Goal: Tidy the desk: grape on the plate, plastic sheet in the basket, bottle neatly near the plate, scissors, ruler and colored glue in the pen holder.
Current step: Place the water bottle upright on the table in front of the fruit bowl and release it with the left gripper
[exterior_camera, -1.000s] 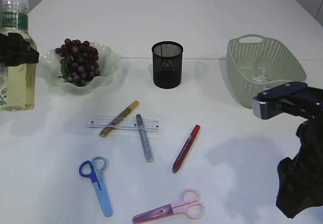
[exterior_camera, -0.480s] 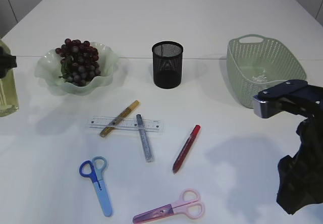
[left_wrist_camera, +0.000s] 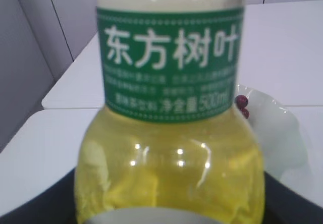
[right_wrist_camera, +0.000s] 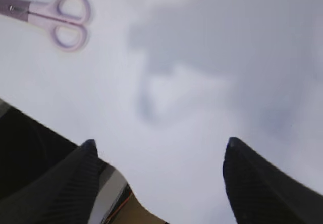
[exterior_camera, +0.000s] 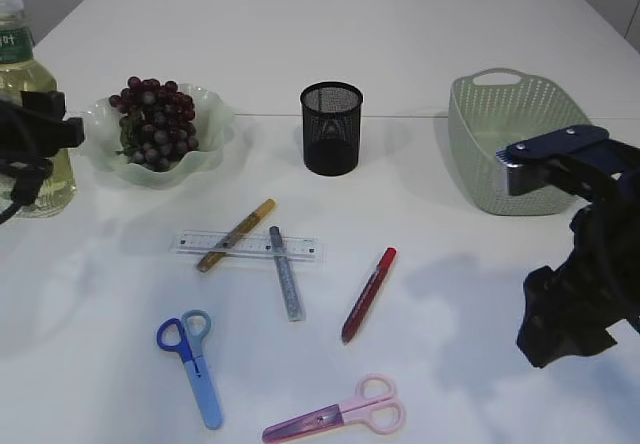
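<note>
The bottle (exterior_camera: pixel 28 84) of yellow drink with a green label is held upright in the air at the far left, just left of the pale green plate (exterior_camera: pixel 212 124), and my left gripper (exterior_camera: pixel 40 132) is shut on its body. It fills the left wrist view as bottle (left_wrist_camera: pixel 169 133). The grape (exterior_camera: pixel 155 124) bunch lies on the plate. In front of the black mesh pen holder (exterior_camera: pixel 331 129) lie the clear ruler (exterior_camera: pixel 248 247), gold glue (exterior_camera: pixel 236 234), silver glue (exterior_camera: pixel 285 274), red glue (exterior_camera: pixel 369 294), blue scissors (exterior_camera: pixel 193 364) and pink scissors (exterior_camera: pixel 340 416). My right gripper (exterior_camera: pixel 560 339) hangs open over bare table. I cannot make out the plastic sheet.
The green basket (exterior_camera: pixel 480 114) stands at the back right, its front partly hidden by my right arm. The right wrist view shows white table under the open gripper (right_wrist_camera: pixel 159 146) and the pink scissors (right_wrist_camera: pixel 55 14) at the top left. The gold glue lies across the ruler.
The bottle swung left almost out of view, then came back beside the plate in my left gripper. My right arm shifted toward the back and a little left.
</note>
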{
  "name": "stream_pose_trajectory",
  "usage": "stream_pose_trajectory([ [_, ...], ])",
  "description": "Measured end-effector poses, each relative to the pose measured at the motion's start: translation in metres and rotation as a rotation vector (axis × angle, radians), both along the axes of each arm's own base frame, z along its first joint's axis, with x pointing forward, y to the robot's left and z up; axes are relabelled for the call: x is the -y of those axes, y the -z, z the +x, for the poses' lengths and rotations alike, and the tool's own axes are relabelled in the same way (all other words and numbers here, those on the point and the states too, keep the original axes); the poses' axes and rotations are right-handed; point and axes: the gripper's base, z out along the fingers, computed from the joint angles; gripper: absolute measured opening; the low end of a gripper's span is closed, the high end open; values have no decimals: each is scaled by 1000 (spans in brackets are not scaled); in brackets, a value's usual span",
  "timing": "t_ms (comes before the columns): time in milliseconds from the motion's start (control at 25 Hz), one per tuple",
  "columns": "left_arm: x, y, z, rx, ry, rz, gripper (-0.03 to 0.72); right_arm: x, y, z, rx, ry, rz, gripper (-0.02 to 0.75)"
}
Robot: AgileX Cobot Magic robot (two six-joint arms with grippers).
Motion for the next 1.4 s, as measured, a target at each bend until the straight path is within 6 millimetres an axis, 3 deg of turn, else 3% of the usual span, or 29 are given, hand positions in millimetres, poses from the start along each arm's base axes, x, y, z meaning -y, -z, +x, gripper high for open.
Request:
stream_pose_trajectory([
  [280,6,21,4,-23,-25,-66,447,12,-1,13,129,208,-101,585],
  [560,6,22,5,-18,-32,-91,447,34,3,21,276,456,-268,585],
  [800,7,26,6,-24,-28,-94,447,33,9,25,358,458,-219,585],
  [1400,18,68,20,62,61,-38,447,33,10,35,537,406,-199,584],
])
